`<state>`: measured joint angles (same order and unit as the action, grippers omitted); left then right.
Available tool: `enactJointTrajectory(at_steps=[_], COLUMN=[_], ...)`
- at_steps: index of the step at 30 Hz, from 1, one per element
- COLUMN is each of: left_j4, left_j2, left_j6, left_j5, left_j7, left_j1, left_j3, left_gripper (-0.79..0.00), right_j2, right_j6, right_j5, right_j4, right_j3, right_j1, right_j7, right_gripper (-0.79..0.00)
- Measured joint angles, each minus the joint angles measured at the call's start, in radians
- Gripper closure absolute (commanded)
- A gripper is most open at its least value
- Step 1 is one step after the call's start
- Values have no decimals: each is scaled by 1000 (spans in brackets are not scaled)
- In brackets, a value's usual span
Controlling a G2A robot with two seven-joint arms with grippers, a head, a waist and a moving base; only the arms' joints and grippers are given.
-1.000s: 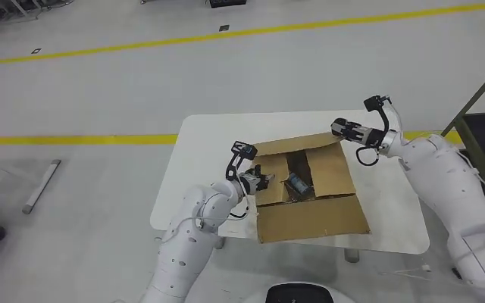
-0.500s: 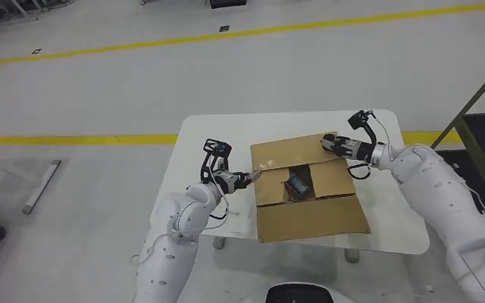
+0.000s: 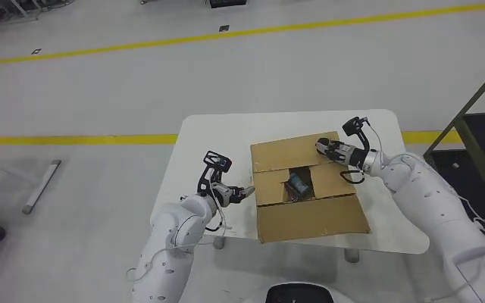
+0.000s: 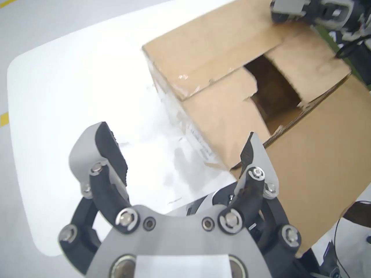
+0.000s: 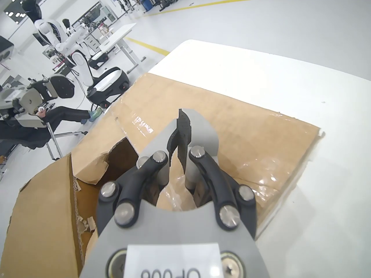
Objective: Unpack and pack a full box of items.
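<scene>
The cardboard box (image 3: 307,216) sits in the middle of the white table (image 3: 204,148) with its far and side flaps folded inward and its near flap open outward. A gap (image 3: 297,184) between the flaps shows a blue item (image 3: 298,182) inside. My left gripper (image 3: 246,191) hangs open just off the box's left side, level with its top edge, nothing between its fingers (image 4: 111,146). In the left wrist view the left gripper (image 4: 178,140) faces the box (image 4: 220,47). My right gripper (image 3: 322,144) is shut and rests on the far flap (image 5: 232,117) near its right end. The right gripper (image 5: 180,130) holds nothing.
Bare table lies left of the box and along the far edge (image 5: 261,67). A green rack post (image 3: 462,114) stands beyond the table's right end. Other robots and a desk (image 5: 116,34) stand far off in the room.
My left gripper pulled back left from over the box opening to beside the box. My right gripper came down onto the far flap, which now lies flatter over the box.
</scene>
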<state>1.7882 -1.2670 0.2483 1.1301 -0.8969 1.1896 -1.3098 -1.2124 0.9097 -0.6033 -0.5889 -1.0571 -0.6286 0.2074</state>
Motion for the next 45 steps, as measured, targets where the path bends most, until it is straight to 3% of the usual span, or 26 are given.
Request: enactJointTrajectory(at_steps=[6,11,15,25,35,45], left_j4=[66,82,78,56,36,-36], left_j2=[28,40,45,49,44,29], left_j6=[128,218,273,310,203,23], left_j5=[45,48,44,3,-10,37], left_j7=[-43,-75,-81,-51,28,154], left_j1=[140,201,204,150,86,2], left_j3=[-74,-67,-42,15,48,100], left_gripper=[-785,-785,-785,-785,-785,-785], right_j2=[-1,-2,-2,3,8,39], right_j6=[2,0,-1,0,8,33], right_j5=[23,27,30,51,89,123], right_j4=[4,-3,-16,-41,-55,-124], right_j3=[-3,-2,-4,-15,-30,-100], right_j1=[-6,-10,-14,-35,-44,-51], right_j7=[11,15,18,33,60,79], right_gripper=[0,0,0,0,0,0])
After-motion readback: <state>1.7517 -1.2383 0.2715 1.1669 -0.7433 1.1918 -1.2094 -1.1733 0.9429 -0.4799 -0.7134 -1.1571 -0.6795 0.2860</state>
